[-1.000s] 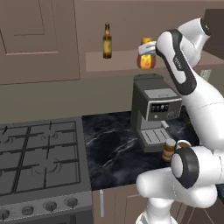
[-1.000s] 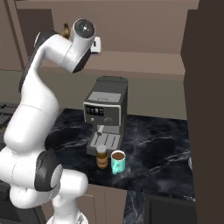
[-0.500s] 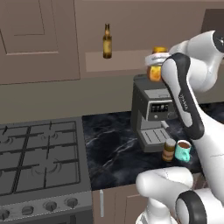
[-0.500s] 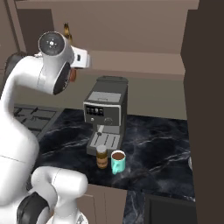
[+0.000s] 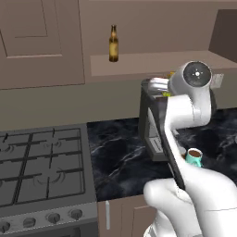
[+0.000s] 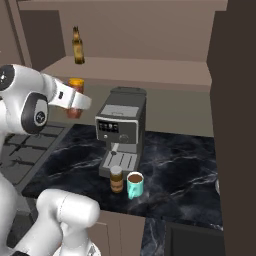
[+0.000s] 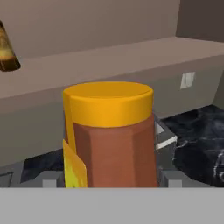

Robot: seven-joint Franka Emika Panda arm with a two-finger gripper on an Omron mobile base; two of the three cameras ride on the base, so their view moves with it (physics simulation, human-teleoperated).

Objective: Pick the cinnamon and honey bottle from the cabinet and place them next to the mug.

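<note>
Now gripper point(image 6: 75, 102) clamped on the honey bottle point(image 7: 109, 135), up in the air left of the coffee machine point(image 6: 122, 132). Fingers hidden behind it; cinnamon point(image 6: 116, 179) beside mug point(image 6: 134, 184) below.

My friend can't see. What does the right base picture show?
A white robot arm's gripper holds an amber honey bottle with an orange cap in the air, left of a grey coffee machine. On the black marble counter stand a small brown cinnamon jar and a teal mug.

Kitchen: gas stove point(image 5: 39, 169), marble counter point(image 6: 175, 165), coffee machine point(image 6: 121, 131), wall cabinet point(image 5: 39, 41).
</note>
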